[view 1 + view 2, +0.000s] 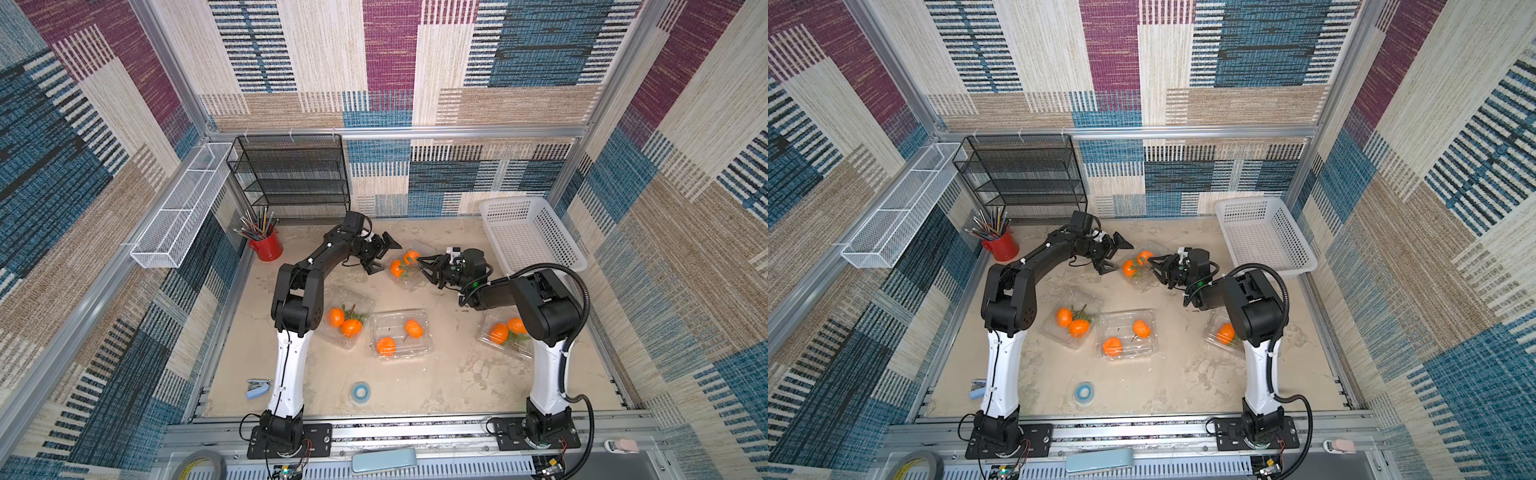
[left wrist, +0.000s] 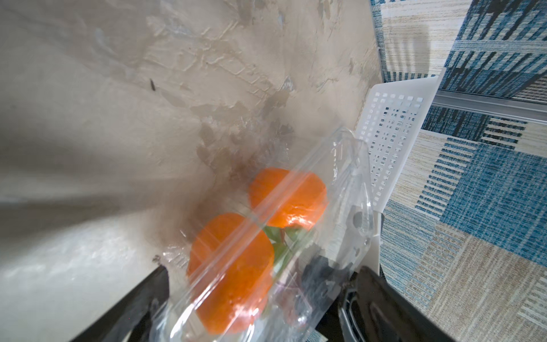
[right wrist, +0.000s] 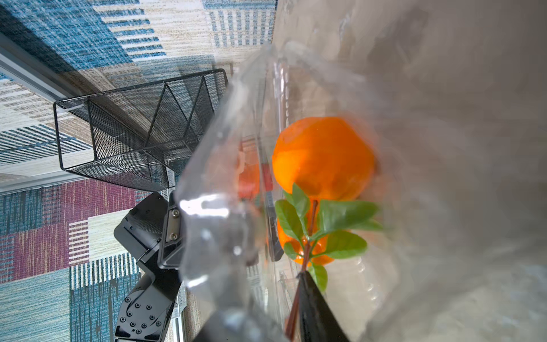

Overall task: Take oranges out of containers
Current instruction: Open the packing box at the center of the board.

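Four clear, ribbed clamshell containers lie on the beige worktop (image 1: 415,386), each showing two small bright oranges. Three sit near the arms: the left container (image 1: 353,305), the middle container (image 1: 401,316) and the right container (image 1: 486,332). The farthest container (image 1: 406,277) lies between both tools. Its oranges (image 3: 322,157) share a dark stem (image 3: 307,245) with green leaves (image 3: 340,219). The left tool (image 1: 390,257) is spread wide just beside it. The right tool (image 1: 420,266) is at the stem, but I cannot tell whether it pinches anything.
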You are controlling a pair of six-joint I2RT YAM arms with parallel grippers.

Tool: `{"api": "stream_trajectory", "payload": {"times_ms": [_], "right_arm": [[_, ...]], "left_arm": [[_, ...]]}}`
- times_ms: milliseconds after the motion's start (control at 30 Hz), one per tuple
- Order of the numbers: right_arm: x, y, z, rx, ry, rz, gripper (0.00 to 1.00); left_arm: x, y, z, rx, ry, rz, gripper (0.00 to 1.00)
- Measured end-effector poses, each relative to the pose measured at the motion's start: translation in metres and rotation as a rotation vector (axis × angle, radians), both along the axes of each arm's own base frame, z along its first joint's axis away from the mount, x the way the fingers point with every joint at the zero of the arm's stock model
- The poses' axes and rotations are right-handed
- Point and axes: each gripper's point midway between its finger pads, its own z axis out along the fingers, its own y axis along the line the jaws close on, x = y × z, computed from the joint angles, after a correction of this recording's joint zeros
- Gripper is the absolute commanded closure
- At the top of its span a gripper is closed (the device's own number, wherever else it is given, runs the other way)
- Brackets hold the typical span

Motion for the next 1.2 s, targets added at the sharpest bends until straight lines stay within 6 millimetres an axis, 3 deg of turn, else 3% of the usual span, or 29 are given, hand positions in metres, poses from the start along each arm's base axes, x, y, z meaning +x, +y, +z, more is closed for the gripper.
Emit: {"api": "stream_trajectory", "payload": {"times_ms": [667, 1200], "right_arm": [[-0.016, 0.024, 0.009, 0.001, -0.085, 0.123, 0.68], [-0.015, 0.034, 0.011, 0.026, -0.115, 0.131, 0.72]], "left_arm": [[0.024, -0.009, -0.005, 0.016, -0.024, 0.031, 0.01], [0.028, -0.016, -0.010, 0.053, -0.020, 0.055, 0.01]]}}
